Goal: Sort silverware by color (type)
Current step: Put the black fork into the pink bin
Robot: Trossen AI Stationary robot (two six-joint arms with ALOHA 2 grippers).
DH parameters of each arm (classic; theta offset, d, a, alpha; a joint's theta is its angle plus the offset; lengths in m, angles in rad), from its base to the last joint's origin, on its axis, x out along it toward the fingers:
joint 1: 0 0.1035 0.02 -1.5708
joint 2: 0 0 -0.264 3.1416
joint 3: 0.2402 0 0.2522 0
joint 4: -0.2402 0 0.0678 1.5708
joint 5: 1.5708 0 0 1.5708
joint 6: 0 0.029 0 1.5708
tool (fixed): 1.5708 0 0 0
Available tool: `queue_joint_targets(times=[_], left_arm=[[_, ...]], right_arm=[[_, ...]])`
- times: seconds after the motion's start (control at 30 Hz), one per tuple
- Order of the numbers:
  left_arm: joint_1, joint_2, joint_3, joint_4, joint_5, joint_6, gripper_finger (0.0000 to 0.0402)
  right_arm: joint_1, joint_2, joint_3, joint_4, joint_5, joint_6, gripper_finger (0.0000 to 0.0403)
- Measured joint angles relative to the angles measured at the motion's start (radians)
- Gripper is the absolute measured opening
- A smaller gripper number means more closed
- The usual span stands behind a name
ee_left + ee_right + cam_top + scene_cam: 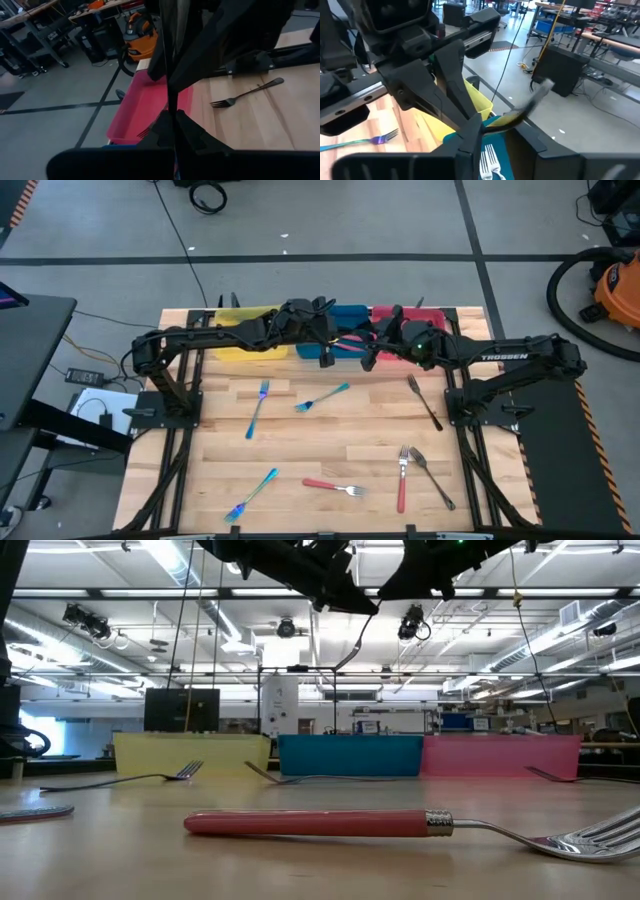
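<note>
Biggest risk is arm vs arm. Both reach over the far edge of the desk (pixel 330 440) and crowd the same spot. The left claw (pixel 325 350) and right claw (pixel 378 352) hang just beside each other above the blue tray (pixel 348 314), so any sideways move could knock them together.

Next risk is the wrong bin. The red tray (pixel 425 315) and yellow tray (pixel 238 328) sit touching the blue one, so a release slightly off lands in a neighbour.

Right claw is still slightly open, closing on a dark utensil (pixel 525 111). That grip is prob. weak, so it may swing or slip before it's over the tray. Left claw's state: shut, can't tell if it's holding anything.

Rest of the silverware, e.g. an iridescent fork (pixel 258 408), a red-handled fork (pixel 333 487) and a dark fork (pixel 424 402), lies spread on the desk w/ no risk for now.
</note>
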Motion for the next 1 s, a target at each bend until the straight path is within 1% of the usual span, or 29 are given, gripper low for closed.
queue_joint_targets(times=[0.17, 0.2, 0.53, 0.6, 0.7, 0.8, 1.0], left_arm=[[0.001, 0.000, 0.000, 0.002, -0.003, 0.000, 0.0002], [0.001, 0.000, 0.000, 0.001, -0.003, 0.000, 0.0002], [0.000, 0.000, 0.000, -0.004, 0.006, 0.008, 0.0001], [-0.001, 0.000, 0.000, -0.005, 0.007, 0.028, 0.0003], [-0.001, -0.001, 0.000, -0.023, 0.008, 0.071, 0.0022], [0.001, -0.002, 0.000, -0.052, 0.005, 0.104, 0.0052], [0.002, -0.002, 0.000, -0.113, -0.012, 0.113, 0.0111]], right_arm=[[0.001, 0.002, 0.000, 0.000, -0.001, -0.005, 0.0019], [0.001, 0.002, 0.000, -0.002, 0.001, -0.007, 0.0013], [0.000, 0.002, 0.000, -0.002, 0.013, -0.027, 0.0010], [-0.003, -0.002, 0.000, -0.013, 0.025, -0.038, 0.0010], [-0.012, -0.003, 0.011, -0.063, 0.074, -0.045, 0.0010], [-0.030, -0.003, 0.026, -0.142, 0.112, -0.043, 0.0010], [-0.099, -0.003, 0.026, -0.237, 0.112, -0.042, 0.0010]])
